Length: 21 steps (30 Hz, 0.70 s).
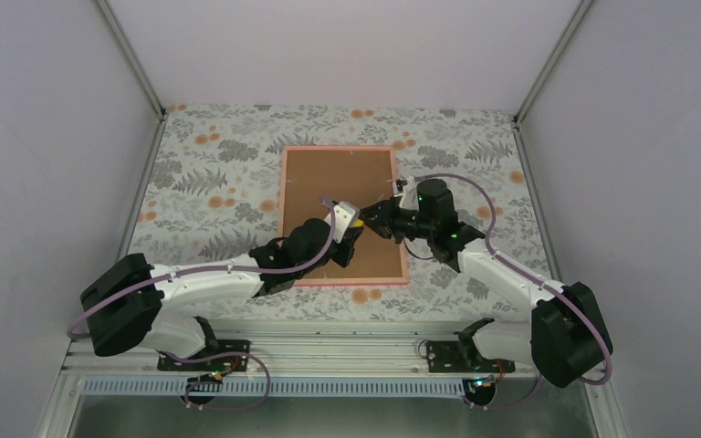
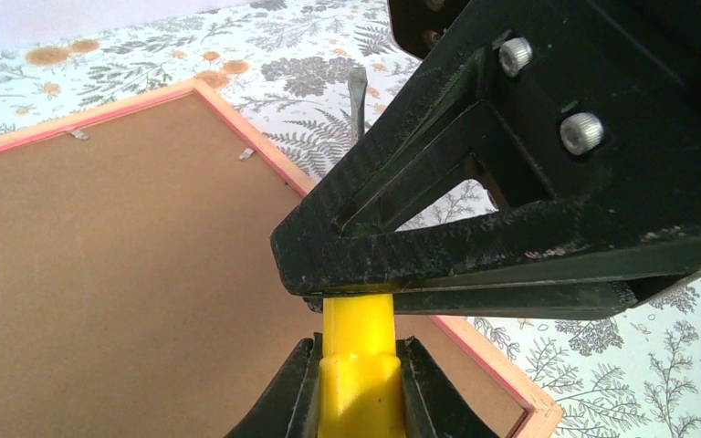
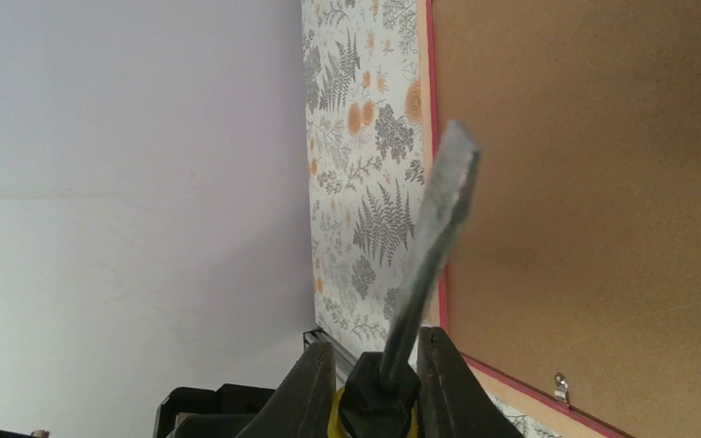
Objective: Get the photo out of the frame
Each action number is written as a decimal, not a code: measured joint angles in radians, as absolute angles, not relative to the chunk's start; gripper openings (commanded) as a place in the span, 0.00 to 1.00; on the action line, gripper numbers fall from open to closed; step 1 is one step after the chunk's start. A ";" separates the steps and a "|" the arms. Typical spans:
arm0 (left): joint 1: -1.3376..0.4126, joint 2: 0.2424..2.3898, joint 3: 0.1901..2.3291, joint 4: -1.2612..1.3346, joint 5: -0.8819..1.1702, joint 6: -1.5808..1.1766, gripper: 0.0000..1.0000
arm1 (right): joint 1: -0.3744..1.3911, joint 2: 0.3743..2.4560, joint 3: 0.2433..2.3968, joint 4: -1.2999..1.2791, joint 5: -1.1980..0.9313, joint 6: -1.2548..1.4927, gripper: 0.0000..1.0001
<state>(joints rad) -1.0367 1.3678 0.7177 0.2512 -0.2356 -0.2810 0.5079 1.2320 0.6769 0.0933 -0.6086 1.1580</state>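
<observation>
From above, the pink frame (image 1: 282, 201) lies flat on the floral-clothed tabletop (image 1: 210, 192), back upward, its long axis running from the arms' side to the far side. Only its brown backing board (image 1: 338, 178) shows. The photo is out of sight, presumably beneath that board. The left gripper (image 1: 351, 222) and right gripper (image 1: 381, 219) meet nose to nose over the frame's right half, with a screwdriver (image 1: 362, 223) between them lying roughly crosswise to the frame.

In the left wrist view, the left jaws are clenched on the yellow handle (image 2: 358, 370). The right jaws are clamped just above it, and the blade (image 2: 356, 96) pokes out beyond them. Small metal clips (image 2: 247, 153) sit along the board's edge.

In the right wrist view, the right jaws grip the tool's collar, and the flat blade points out over the frame's pink rim.

This looks to me like a handover. One side should release only once the other's hold is firm. After that the blade wants to go low and flat under a clip, prying gently so the board isn't gouged.
</observation>
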 measured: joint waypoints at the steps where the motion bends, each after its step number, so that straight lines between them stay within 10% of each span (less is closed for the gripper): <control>1: -1.036 1.367 0.718 0.248 -0.235 -0.282 0.02 | 0.508 1.233 0.677 0.089 -0.608 1.147 0.21; 21: -0.815 1.286 0.697 0.101 0.020 -0.412 0.02 | 0.308 1.309 0.768 -0.183 -0.493 0.693 0.43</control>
<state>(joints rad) -0.8154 1.2861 0.6968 0.1013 0.0196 -0.4118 0.3080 1.3094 0.7677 -0.1833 -0.4927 0.6930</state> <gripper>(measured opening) 0.165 0.427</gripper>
